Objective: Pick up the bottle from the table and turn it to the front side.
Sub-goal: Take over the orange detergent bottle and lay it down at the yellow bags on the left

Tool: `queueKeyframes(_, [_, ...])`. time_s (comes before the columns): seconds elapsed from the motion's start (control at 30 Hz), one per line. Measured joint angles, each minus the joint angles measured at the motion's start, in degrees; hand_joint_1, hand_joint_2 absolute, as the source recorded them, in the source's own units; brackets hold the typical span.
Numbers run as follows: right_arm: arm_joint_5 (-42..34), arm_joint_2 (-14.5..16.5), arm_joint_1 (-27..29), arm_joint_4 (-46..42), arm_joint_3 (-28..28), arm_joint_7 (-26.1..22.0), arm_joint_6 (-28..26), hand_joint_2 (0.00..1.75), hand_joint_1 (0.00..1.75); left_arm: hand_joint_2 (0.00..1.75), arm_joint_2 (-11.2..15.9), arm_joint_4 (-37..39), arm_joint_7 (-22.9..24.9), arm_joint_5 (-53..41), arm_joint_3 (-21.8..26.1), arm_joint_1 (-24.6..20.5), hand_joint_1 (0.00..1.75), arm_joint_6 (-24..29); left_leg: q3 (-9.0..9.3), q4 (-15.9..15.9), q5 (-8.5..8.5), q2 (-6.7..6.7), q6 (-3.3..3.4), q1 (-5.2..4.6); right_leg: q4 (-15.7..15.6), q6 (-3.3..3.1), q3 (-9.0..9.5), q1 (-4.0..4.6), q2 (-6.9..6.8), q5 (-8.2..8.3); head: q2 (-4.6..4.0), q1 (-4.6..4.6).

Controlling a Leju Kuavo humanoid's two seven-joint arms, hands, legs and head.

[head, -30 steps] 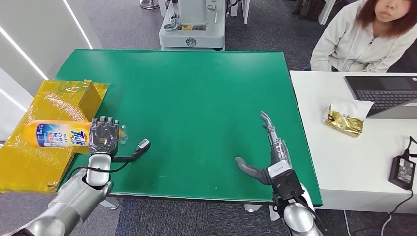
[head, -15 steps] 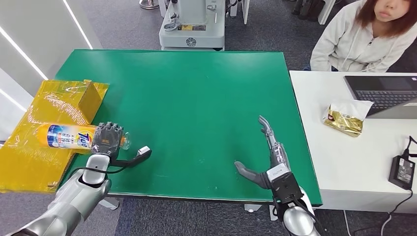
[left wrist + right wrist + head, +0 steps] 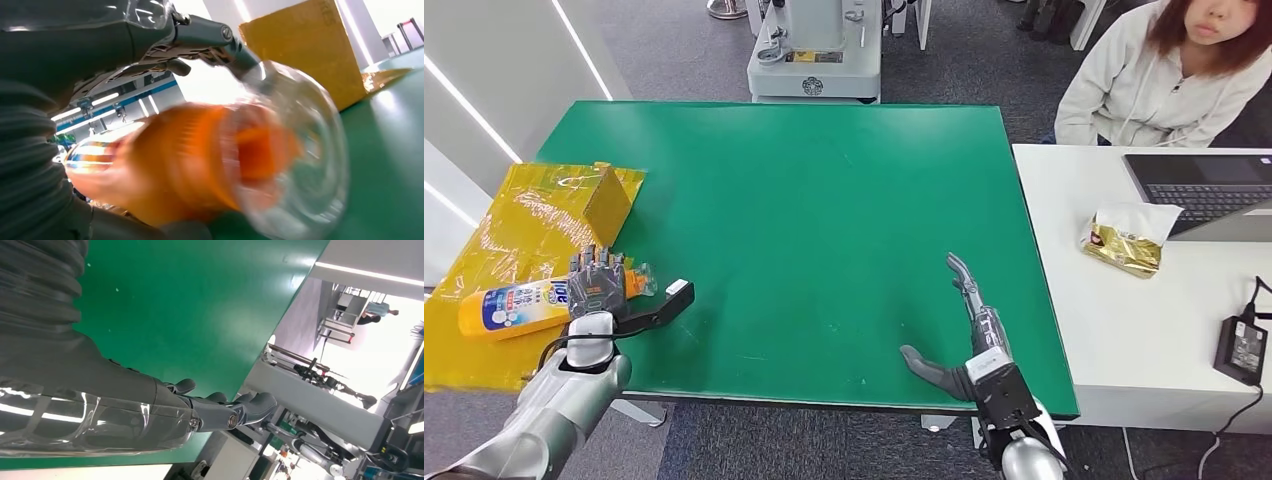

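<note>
1. Here, the left hand (image 3: pixel 597 285) is letting go of the bottle (image 3: pixel 516 304) near its cap end; the fingers are opening, and the body sticks out toward the robot's left, over the yellow box (image 3: pixel 544 215) at the table's (image 3: pixel 824 200) left edge.
2. The long axis lies almost level and crosswise; the coming turn must go around this axis.
3. The right hand (image 3: pixel 969 330) is well apart, its fingers released and stretched over the green surface.
4. Compared with a second ago, the bottle is lower and nearer to the robot, and its label still shows the same face.
</note>
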Motion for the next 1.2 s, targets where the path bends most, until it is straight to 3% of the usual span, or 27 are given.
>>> queueKeyframes(0.4, [0.96,0.04,2.75,-1.62,-1.32,-0.04,0.22,1.75,0.00,1.75,-0.55,0.32,-5.21,-0.03,2.41,0.56,0.00,3.29,0.02,0.00,0.01,-0.03,0.00,0.00,0.00,0.00,0.01,0.00,-0.03,0.00,0.00,-0.01])
queueKeyframes(0.63, [1.96,0.54,4.31,-3.34,-2.01,0.11,0.98,1.75,0.00,1.75,-3.74,-0.17,-15.42,3.53,4.70,1.75,0.00,8.87,0.01,0.01,0.01,-0.09,0.00,-0.02,-0.02,0.01,0.03,-0.01,-0.11,0.01,0.00,0.01])
queueKeyframes(0.73, [2.00,0.94,5.06,-4.20,-2.56,0.36,1.16,1.75,0.00,1.75,-6.16,-1.94,-22.98,8.53,6.04,2.92,0.00,12.39,0.01,0.03,0.01,-0.08,0.00,-0.02,-0.04,0.02,0.03,-0.02,-0.10,0.02,0.00,0.01])
queueKeyframes(0.83, [2.02,1.58,5.83,-5.06,-3.06,0.73,1.21,1.75,0.00,1.75,-9.10,-6.31,-30.24,15.29,7.09,5.09,0.00,15.25,0.00,0.04,-0.01,-0.09,0.02,-0.03,-0.05,0.03,0.03,-0.04,-0.10,0.02,0.00,0.01])
queueKeyframes(0.9, [2.03,1.94,6.27,-5.38,-3.29,0.76,1.16,1.75,0.00,1.75,-11.08,-10.73,-32.66,19.34,7.21,7.29,0.00,15.43,0.00,0.04,-0.04,-0.08,0.04,-0.03,-0.06,0.03,0.03,-0.04,-0.10,0.01,0.00,0.00])
queueKeyframes(1.03, [2.02,2.28,7.18,-5.50,-3.71,0.61,0.75,1.75,0.00,1.75,-14.68,-21.35,-34.18,23.99,6.69,12.60,0.00,14.82,-0.01,0.03,-0.09,-0.07,0.07,-0.03,-0.07,0.05,0.02,-0.04,-0.09,-0.02,0.00,0.01])
queueKeyframes(1.2, [1.79,2.52,7.77,-5.59,-4.24,0.31,0.13,1.75,0.00,1.75,-16.53,-32.26,-34.50,25.27,4.87,16.76,0.00,14.72,0.00,0.02,-0.09,-0.06,0.08,-0.02,-0.07,0.05,0.02,-0.03,-0.09,-0.03,0.00,0.00])
